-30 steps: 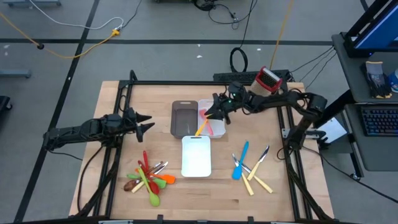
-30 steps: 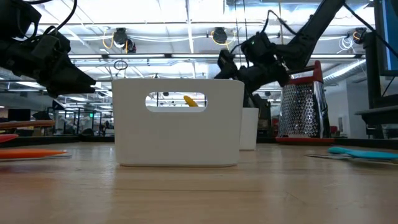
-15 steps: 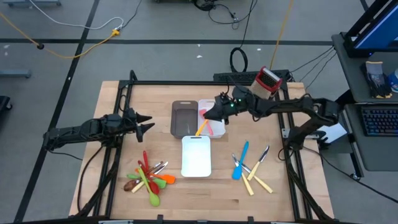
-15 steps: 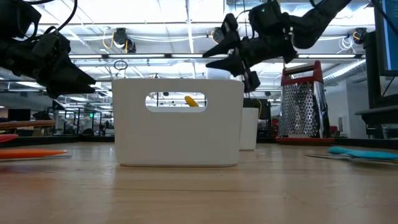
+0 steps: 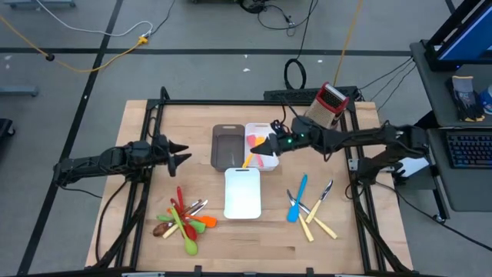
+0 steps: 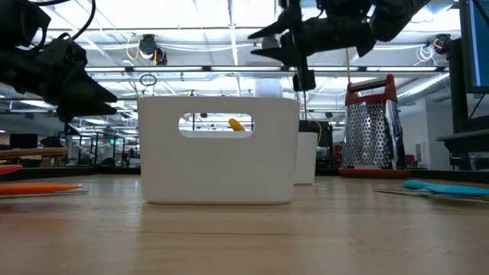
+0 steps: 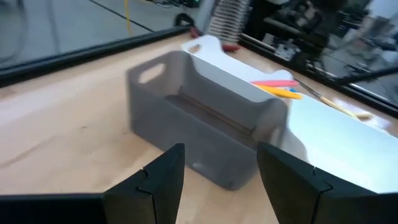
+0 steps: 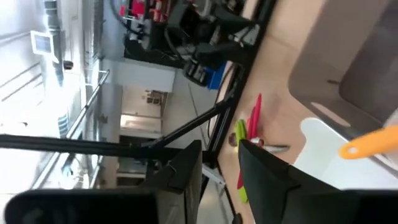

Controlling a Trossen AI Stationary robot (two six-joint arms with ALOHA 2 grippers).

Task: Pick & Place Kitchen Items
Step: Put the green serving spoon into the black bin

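The right gripper point(image 5: 265, 143) hangs open and empty above the white tray point(image 5: 262, 147), so I'd guess it next fetches a blue spatula point(image 5: 297, 197).

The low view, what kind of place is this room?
Probably a robotics lab or workshop: rows of ceiling lights over open racks, cables across a grey floor, and a computer keyboard beside the wooden table.

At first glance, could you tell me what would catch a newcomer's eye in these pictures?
Probably the right hand, open and empty, raised over the white bin at the table's centre, where an orange utensil and a pink one lie. Next, the bright fan of utensils near the front left, and the red-topped grater at the back right. The left hand waits, open, beside the grey bin.
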